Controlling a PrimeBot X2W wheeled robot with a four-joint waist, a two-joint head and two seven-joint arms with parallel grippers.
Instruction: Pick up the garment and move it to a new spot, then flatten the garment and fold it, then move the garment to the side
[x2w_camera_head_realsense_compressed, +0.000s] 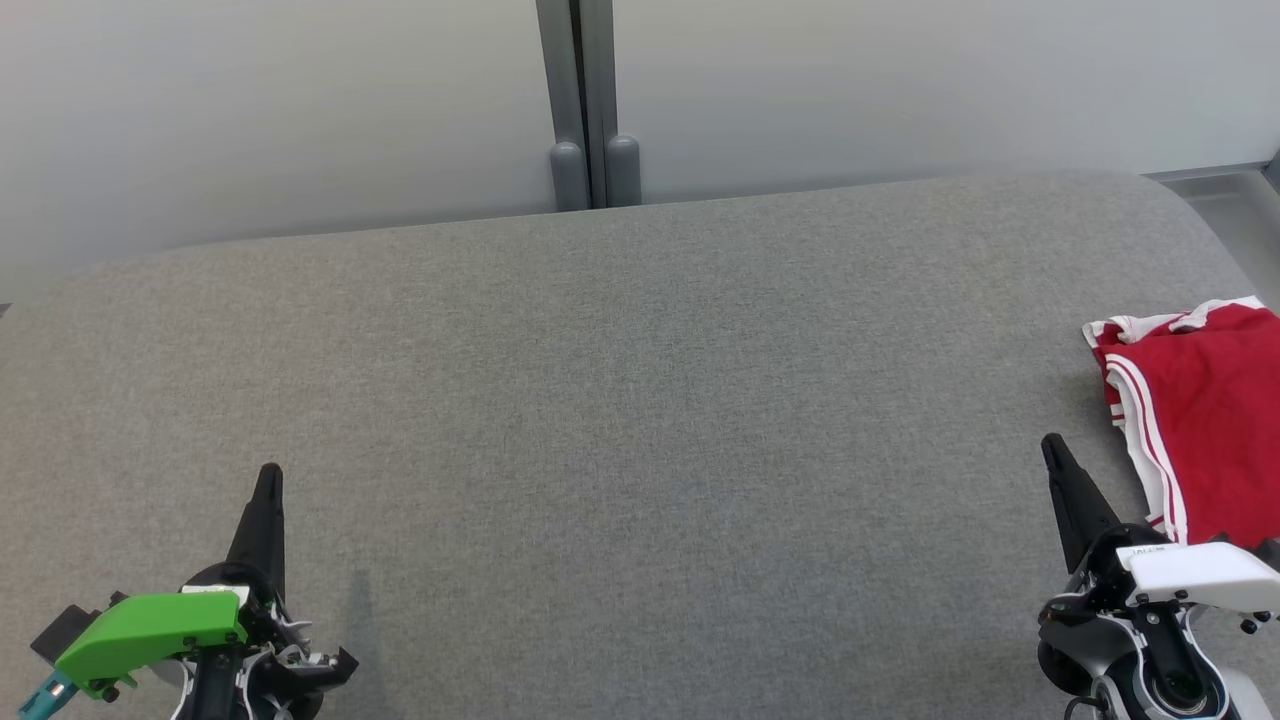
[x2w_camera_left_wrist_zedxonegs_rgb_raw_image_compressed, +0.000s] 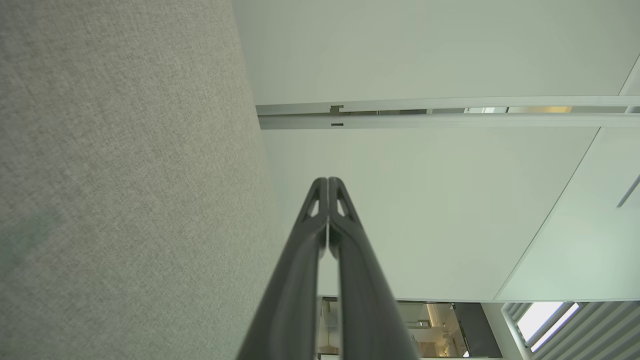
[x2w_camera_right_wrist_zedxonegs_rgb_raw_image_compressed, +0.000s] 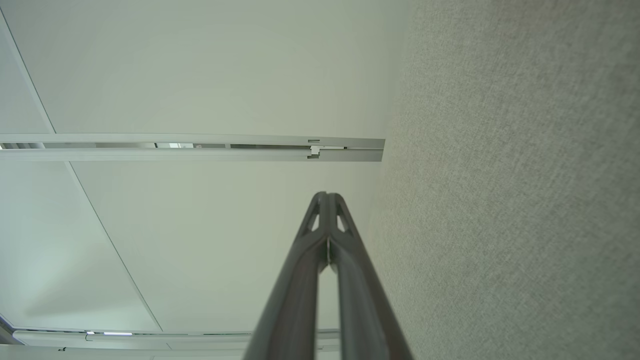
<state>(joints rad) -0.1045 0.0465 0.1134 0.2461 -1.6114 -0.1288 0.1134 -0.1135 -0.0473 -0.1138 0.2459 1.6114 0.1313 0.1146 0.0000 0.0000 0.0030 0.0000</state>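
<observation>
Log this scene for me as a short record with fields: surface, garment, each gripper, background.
surface: grey fabric, flat
garment: red with white trim, lying at the surface's right edge, partly cut off by the frame
left gripper: shut, empty, lower left
right gripper: shut, empty, lower right, just left of the garment
background: pale wall panels, grey post

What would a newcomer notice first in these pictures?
A red garment with white trim lies at the right edge of the grey fabric surface. The left gripper, with a green cover, sits lower left; the right gripper sits lower right beside the garment, both shut.
</observation>
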